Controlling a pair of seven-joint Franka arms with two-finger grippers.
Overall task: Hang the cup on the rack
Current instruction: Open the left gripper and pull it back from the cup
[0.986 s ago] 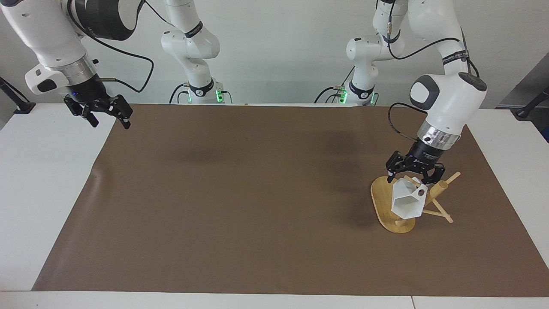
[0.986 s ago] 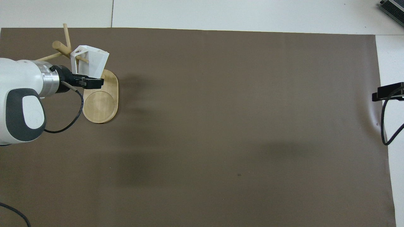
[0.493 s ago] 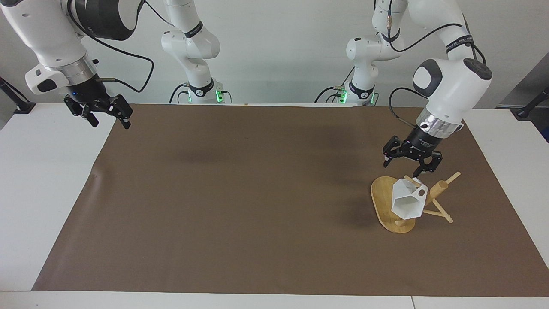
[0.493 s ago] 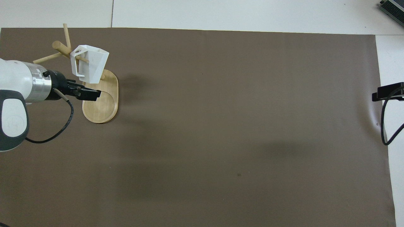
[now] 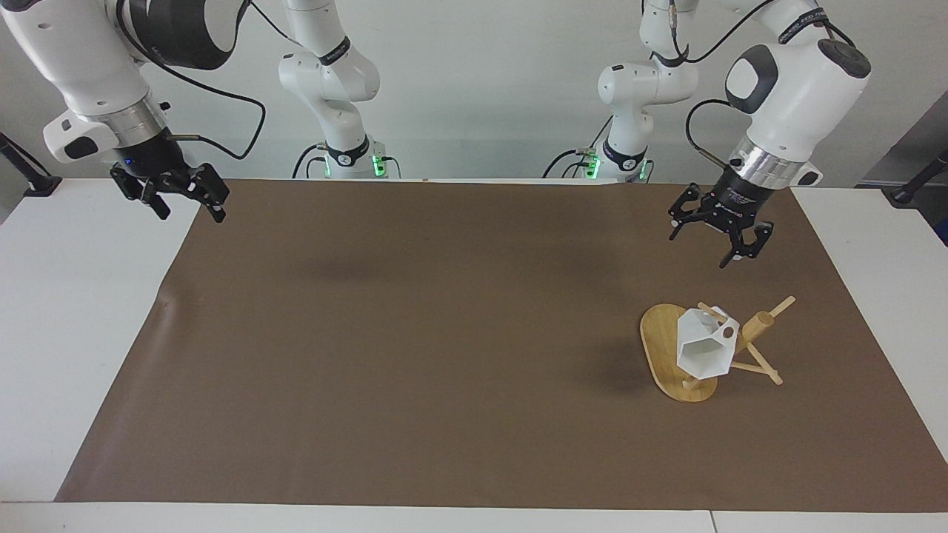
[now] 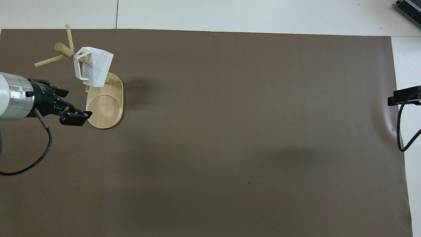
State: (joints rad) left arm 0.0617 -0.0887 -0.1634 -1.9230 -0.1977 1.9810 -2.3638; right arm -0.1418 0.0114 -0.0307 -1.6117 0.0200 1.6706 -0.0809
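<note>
The cup hangs on the rack, its blocky handle threaded over one of the thin pegs beside the central post, its open hexagonal rim tilted away from the robots. It is clear of the mat and free of both grippers. In the overhead view the cup sits above the part of the oval base farther from the robots, and the rack stands on the brown mat toward the left arm's end of the table, at the right of the facing view.

The left gripper is raised in the air with its fingers spread open and nothing between them. One second ago it was low over the cup, its fingers straddling the cup's top; half a second ago it had lifted just clear; now it stands well apart from the cup, over the bare mat on the robots' side of the rack. In the overhead view the left gripper overlaps the edge of the rack's base. The cup and rack have kept their position across all three moments.

The right gripper waits over the mat's corner at the right arm's end of the table, open and empty, unchanged from the earlier frames
</note>
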